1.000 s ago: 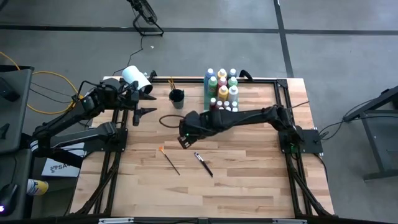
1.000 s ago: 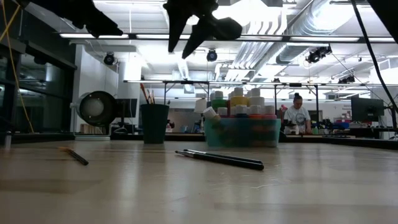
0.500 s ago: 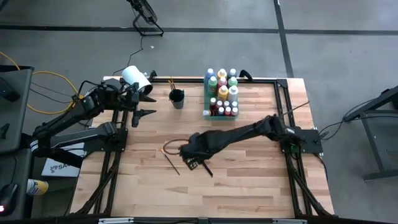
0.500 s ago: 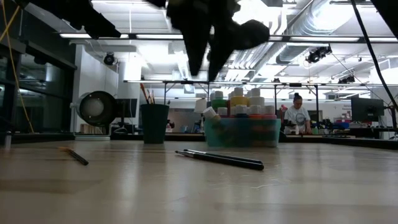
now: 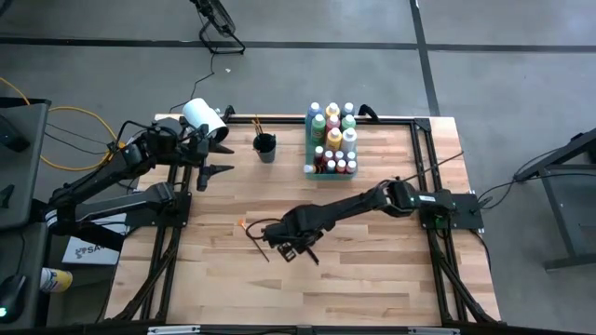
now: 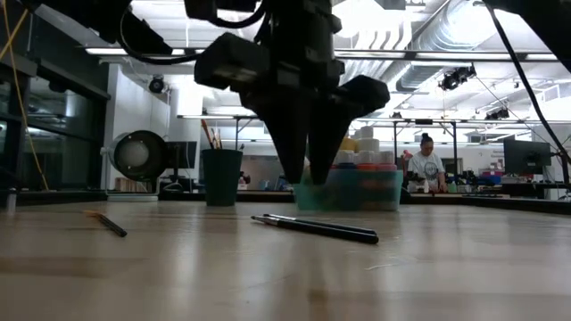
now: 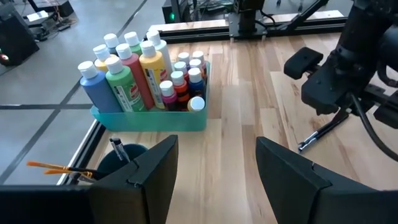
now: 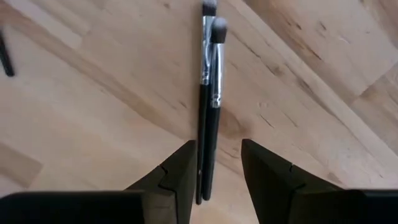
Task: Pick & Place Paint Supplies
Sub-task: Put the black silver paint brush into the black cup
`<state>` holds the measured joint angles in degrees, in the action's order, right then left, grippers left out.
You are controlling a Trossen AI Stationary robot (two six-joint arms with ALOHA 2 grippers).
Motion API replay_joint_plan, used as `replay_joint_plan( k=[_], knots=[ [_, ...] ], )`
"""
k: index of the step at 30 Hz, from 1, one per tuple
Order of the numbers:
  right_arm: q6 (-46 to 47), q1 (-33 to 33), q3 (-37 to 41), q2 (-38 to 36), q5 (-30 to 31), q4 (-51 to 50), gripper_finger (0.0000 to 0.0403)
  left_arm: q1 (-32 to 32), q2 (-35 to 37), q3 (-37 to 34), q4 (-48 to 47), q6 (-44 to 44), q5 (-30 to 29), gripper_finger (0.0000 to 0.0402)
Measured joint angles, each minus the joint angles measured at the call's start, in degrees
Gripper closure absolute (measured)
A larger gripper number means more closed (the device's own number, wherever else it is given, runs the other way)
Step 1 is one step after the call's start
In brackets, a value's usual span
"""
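Two dark-handled paintbrushes [image 8: 208, 93] lie side by side on the wooden table [image 5: 372, 279], also seen in the low view as paintbrushes [image 6: 317, 228]. My right gripper [image 8: 217, 165] hangs open just above them, pointing down, a finger on either side of their handles; it shows mid-table as the right gripper [image 5: 289, 249] and clear of the wood as the right gripper [image 6: 308, 178]. A third brush with an orange tip [image 5: 253, 237] lies to their left. Paint bottles [image 5: 331, 130] stand in a green tray [image 7: 149, 118] at the back. My left gripper [image 5: 222, 158] waits open at the far left.
A dark cup holding brushes [image 5: 265, 144] stands left of the tray, and a large white roll [image 5: 203, 116] sits at the far left corner. The near half of the table is bare wood. A person [image 6: 426, 165] sits in the room beyond.
My right gripper has come down and toward the table's near edge, away from the tray, and has tipped over until it points straight down over the two dark brushes. The brushes have not moved.
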<state>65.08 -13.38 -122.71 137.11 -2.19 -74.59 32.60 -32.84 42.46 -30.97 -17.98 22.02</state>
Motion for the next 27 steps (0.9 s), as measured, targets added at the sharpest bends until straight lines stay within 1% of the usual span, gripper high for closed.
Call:
replay_joint_plan(
  k=[3,8,12,27],
  knots=[
    [-0.9,0.0,0.2,0.4,0.0,-0.4,0.0282,0.0,0.0,0.0,-0.3,-0.4,0.0,0.0190],
    [-1.3,0.4,3.4,0.5,0.1,0.2,0.0282,0.0,0.0,0.0,-0.9,-1.3,0.0,0.0190],
    [-2.6,0.7,4.8,0.4,-0.5,3.0,0.0282,0.0,0.0,0.0,-0.9,-1.3,0.0,0.0190],
    [-3.7,0.6,4.8,0.4,0.7,4.1,0.0282,0.0,0.0,0.0,-0.9,-1.3,0.0,0.0190]
  ],
)
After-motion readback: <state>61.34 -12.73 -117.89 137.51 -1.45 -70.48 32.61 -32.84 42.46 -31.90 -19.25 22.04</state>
